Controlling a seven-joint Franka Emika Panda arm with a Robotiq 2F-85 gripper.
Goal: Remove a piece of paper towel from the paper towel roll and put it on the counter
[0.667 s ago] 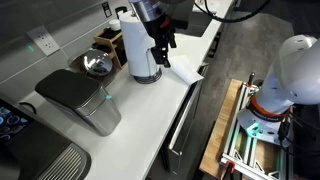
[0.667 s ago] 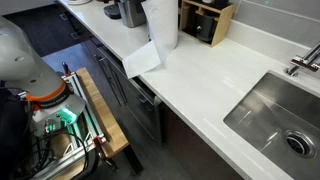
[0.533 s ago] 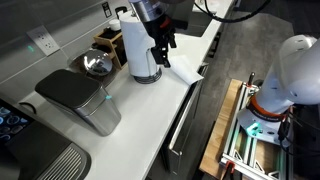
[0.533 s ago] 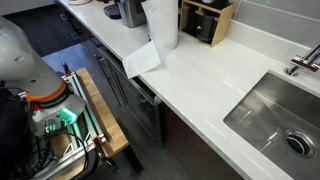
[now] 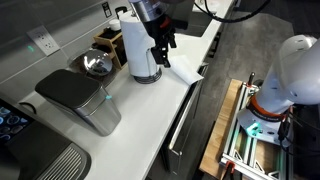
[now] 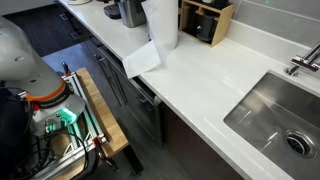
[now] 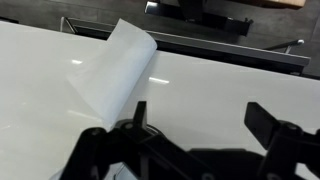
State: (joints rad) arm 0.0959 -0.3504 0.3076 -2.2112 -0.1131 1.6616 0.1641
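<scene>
The paper towel roll [image 5: 138, 50] stands upright on the white counter [image 5: 170, 112]; it also shows in an exterior view [image 6: 160, 22]. A white sheet of paper towel [image 5: 184, 72] lies on the counter from the roll's foot, and its far corner overhangs the front edge [image 6: 142, 58]. I cannot tell if it is still joined to the roll. My gripper [image 5: 162, 50] hangs just in front of the roll, above the sheet. In the wrist view the gripper [image 7: 200, 118] is open and empty over the bare counter [image 7: 225, 80], with the sheet [image 7: 115, 70] to its left, one corner curled up.
A grey boxy appliance [image 5: 80, 100], a metal bowl [image 5: 97, 65] and a wooden box [image 5: 108, 42] stand beside the roll. A sink [image 6: 275, 115] with a faucet [image 6: 300, 60] is set in the counter. The robot base [image 6: 20, 60] stands on a wood-topped stand in front.
</scene>
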